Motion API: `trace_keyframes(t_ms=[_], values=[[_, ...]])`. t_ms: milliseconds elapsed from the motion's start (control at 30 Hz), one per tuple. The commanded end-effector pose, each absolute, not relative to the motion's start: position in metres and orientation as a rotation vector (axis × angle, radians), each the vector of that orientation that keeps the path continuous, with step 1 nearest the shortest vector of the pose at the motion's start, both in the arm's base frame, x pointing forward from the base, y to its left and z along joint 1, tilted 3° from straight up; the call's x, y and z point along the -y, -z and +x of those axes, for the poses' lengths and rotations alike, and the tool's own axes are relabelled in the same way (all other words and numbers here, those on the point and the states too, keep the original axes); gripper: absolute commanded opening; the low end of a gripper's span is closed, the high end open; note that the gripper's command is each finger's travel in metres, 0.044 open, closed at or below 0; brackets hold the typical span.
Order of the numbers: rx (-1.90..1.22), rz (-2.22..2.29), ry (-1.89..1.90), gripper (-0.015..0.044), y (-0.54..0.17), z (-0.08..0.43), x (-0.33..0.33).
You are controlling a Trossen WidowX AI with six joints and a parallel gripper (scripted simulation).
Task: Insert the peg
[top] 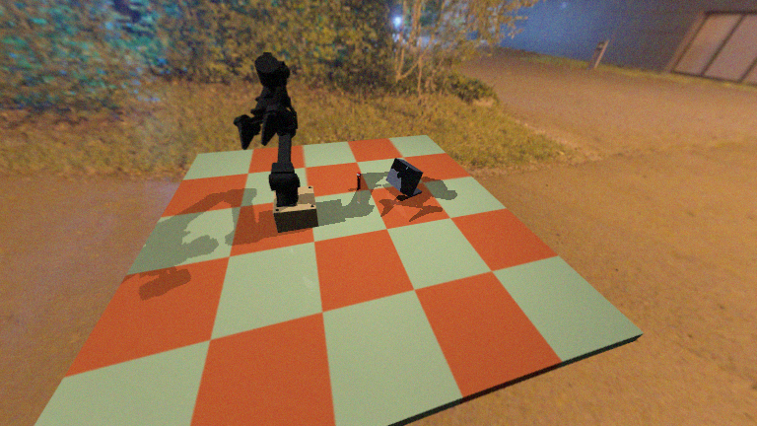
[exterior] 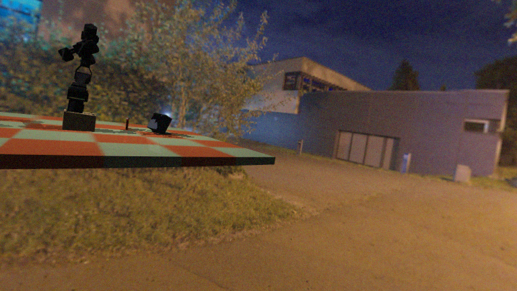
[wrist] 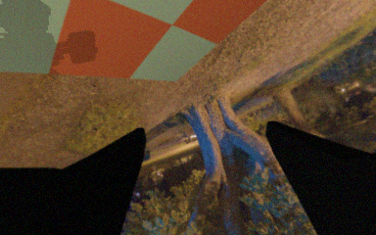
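Note:
A small dark peg (top: 358, 181) (exterior: 126, 124) stands upright on the table (top: 368, 256) (exterior: 141, 150), between the robot's base and the sloped panel. The dark panel block (top: 410, 177) (exterior: 163, 122) stands to the right of the peg in the top and exterior views. Its hole and the peg's cross-section cannot be made out. My gripper (top: 255, 144) (wrist: 206, 130) is open and empty, high above the table and left of the peg in the top view. The wrist view shows the two black fingers wide apart, with neither peg nor panel in view.
The arm rises from a beige base block (top: 296, 219) (exterior: 79, 121), left of the peg in the top and exterior views. Shadows of the arm fall across the checkered top and around the panel. The table's near edge shows in the top and exterior views.

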State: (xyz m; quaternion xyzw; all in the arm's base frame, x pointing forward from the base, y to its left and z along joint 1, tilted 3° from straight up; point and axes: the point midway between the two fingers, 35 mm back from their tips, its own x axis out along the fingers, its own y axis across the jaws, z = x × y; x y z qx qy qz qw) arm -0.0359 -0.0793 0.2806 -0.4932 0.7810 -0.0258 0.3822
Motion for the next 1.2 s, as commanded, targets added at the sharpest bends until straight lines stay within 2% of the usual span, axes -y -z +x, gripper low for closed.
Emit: trace_keyframes(t_ms=[0,33,1167], values=[[-1.991,-1.259,0.065,0.0426,-0.281,-0.036,0.079],[-1.988,-1.260,0.064,0.0440,-0.281,-0.035,0.080],[-1.623,-1.451,-0.203,0.0440,-0.275,0.034,0.137]])
